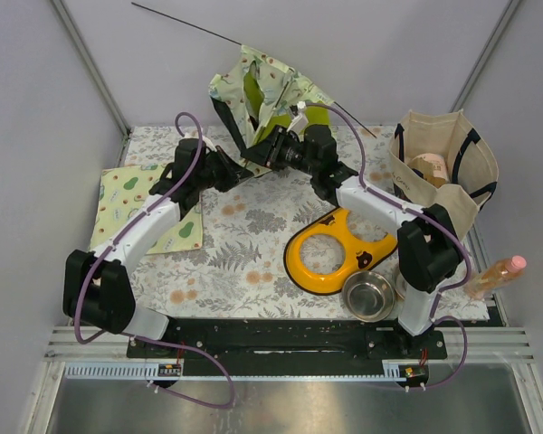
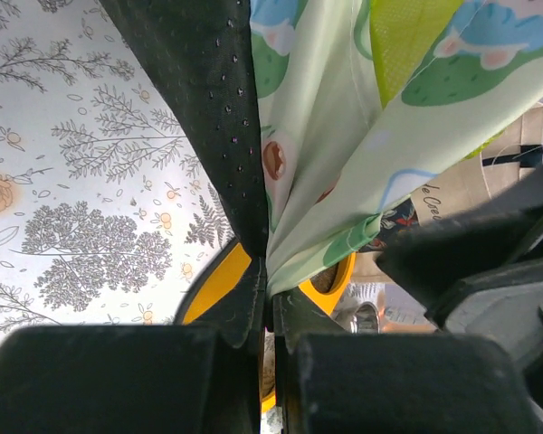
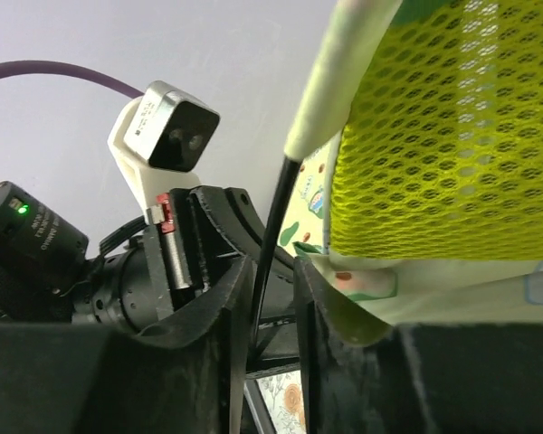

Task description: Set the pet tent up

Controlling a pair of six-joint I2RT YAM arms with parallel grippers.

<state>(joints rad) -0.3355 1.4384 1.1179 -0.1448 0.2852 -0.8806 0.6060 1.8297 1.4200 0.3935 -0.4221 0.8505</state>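
Note:
The pet tent (image 1: 262, 90) stands half-collapsed at the back centre of the table, pale green avocado print with lime panels. A thin black pole (image 1: 185, 25) sticks out to the upper left. My left gripper (image 1: 242, 168) is shut on the tent's lower edge; in the left wrist view the left gripper (image 2: 270, 298) pinches the green fabric (image 2: 317, 181) and a black dotted panel (image 2: 199, 99). My right gripper (image 1: 278, 150) sits at the tent's front. In the right wrist view the right gripper (image 3: 271, 271) stands slightly open around a black pole (image 3: 276, 208) below lime mesh (image 3: 452, 136).
A yellow feeder (image 1: 330, 253) and a steel bowl (image 1: 369, 296) lie near the right arm. A canvas tote bag (image 1: 443, 158) stands at the right, a bottle (image 1: 498, 274) beside it. A flat avocado-print mat (image 1: 127, 203) lies at the left on the floral cloth (image 1: 235, 262).

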